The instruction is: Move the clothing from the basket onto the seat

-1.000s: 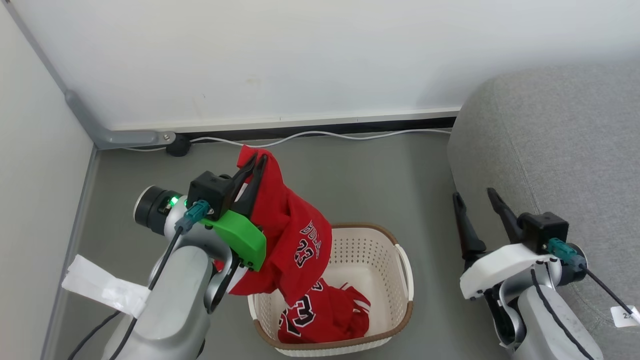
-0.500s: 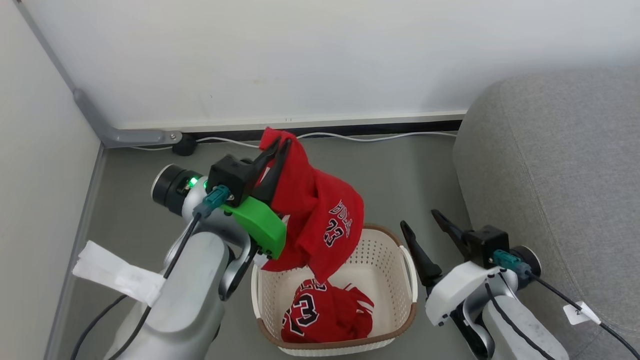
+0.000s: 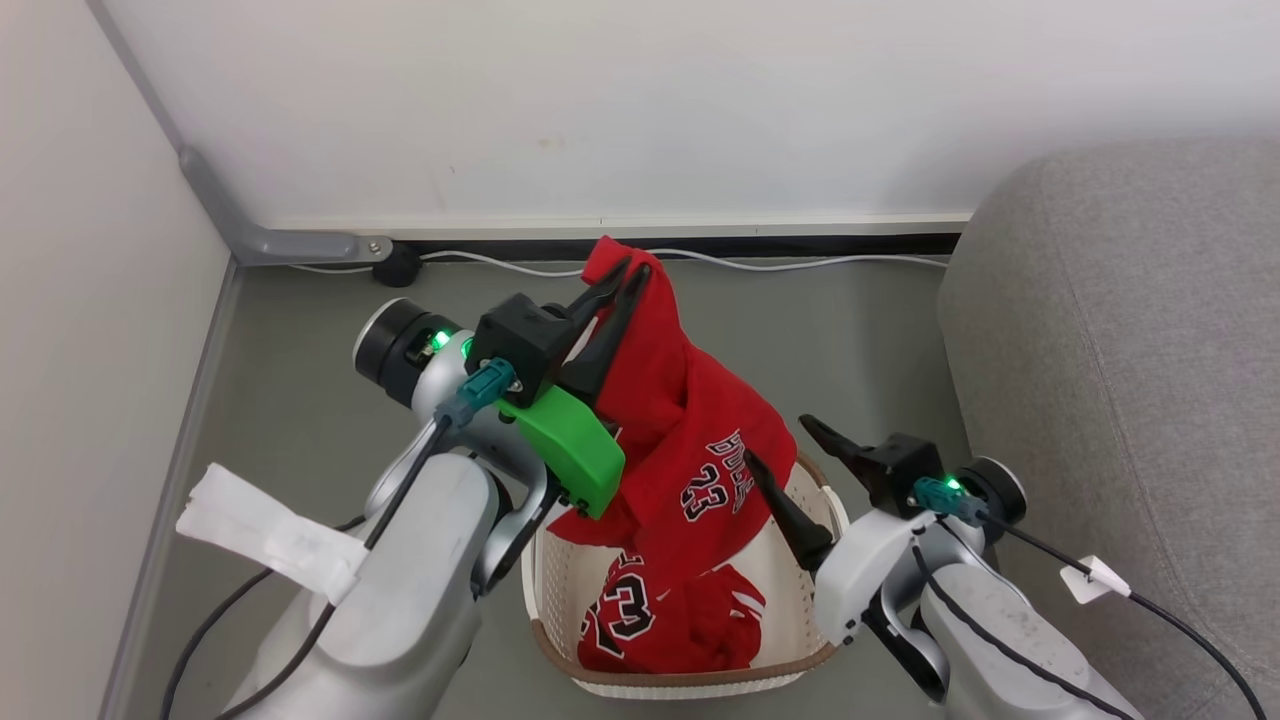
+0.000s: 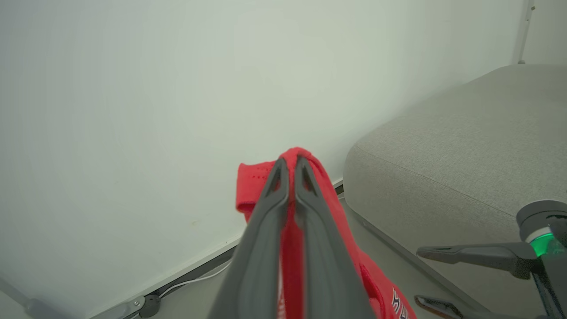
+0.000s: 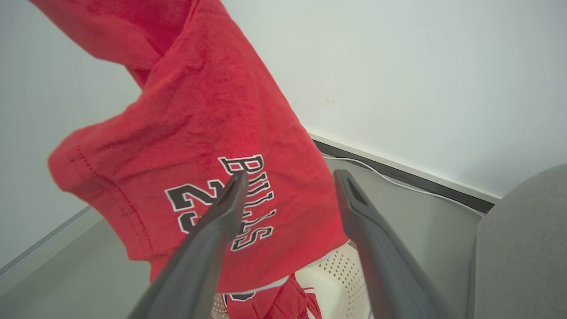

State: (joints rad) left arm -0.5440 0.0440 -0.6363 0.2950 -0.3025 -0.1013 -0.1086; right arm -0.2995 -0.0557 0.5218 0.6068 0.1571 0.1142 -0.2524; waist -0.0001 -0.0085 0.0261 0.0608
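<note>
One red Bulls garment [image 3: 700,440] hangs clamped in my left claw [image 3: 634,268], held high over the basket [image 3: 700,682] within reach of my right claw; my right claw [image 3: 778,442] gapes empty.

In the head view the basket [image 3: 700,687] has its rim from 9 to 12 o'clock hidden behind the left forearm [image 3: 410,600] and the hanging red garment [image 3: 690,420]. The seat [image 3: 1130,330] is cut off at 3 o'clock. In the right wrist view one finger [image 5: 212,235] of the right end effector [image 5: 291,177] covers part of the garment's "23". The cable tag [image 3: 1092,578] is too small to read.
</note>
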